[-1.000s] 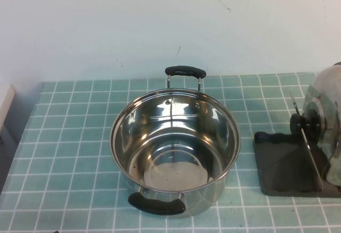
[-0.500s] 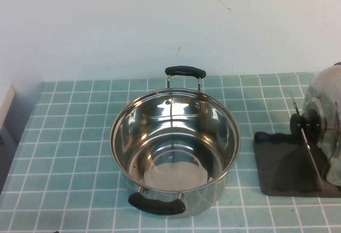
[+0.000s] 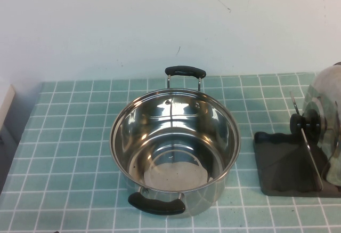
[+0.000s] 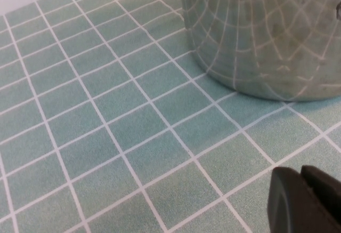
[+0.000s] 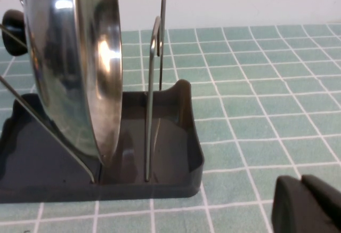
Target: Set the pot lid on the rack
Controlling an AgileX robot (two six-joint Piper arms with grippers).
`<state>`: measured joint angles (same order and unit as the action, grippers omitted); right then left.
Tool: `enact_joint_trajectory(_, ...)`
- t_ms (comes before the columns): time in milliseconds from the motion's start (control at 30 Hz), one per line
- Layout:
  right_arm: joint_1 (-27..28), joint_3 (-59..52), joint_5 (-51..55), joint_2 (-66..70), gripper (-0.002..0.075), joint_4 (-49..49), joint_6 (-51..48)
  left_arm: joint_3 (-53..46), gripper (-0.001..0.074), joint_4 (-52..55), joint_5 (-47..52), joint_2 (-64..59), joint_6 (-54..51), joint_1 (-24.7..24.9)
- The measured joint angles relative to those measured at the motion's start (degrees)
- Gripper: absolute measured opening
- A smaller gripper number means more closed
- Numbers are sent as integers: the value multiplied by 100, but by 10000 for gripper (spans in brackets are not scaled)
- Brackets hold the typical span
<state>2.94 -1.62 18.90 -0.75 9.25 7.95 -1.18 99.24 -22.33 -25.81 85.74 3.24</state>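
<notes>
So the surface (image 3: 69, 153) is a teal tile-pattern mat with white grid lines, backed by a plain pale wall (image 3: 160, 19). The left gripper (image 4: 306, 201) sits low over bare tiles, fingers pressed together with nothing between them; the steel pot (image 4: 266, 30) stands a bit ahead of it, not touching. The right gripper (image 5: 309, 206) is also closed up and empty, hovering just off the surface. Off to its left is the rack (image 5: 176, 158), and the pot lid (image 5: 80, 57) stands upright on edge in there, propped between the wire dividers (image 5: 153, 83), apart from the gripper.
</notes>
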Motion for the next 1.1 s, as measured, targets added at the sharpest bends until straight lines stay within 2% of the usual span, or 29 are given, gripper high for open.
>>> enact_joint_trajectory(800, 0, 10, 13, 0, -1, 84, -22, 0, -1, 32, 70, 15, 16, 103)
enact_joint_trajectory(967, 0, 10, 13, 0, -1, 86, -22, 0, -1, -404, 886, 473, 91, 533)
enact_joint_trajectory(1100, 0, 10, 13, 0, -1, 86, -22, 0, -1, -639, 1560, 1220, 137, 611)
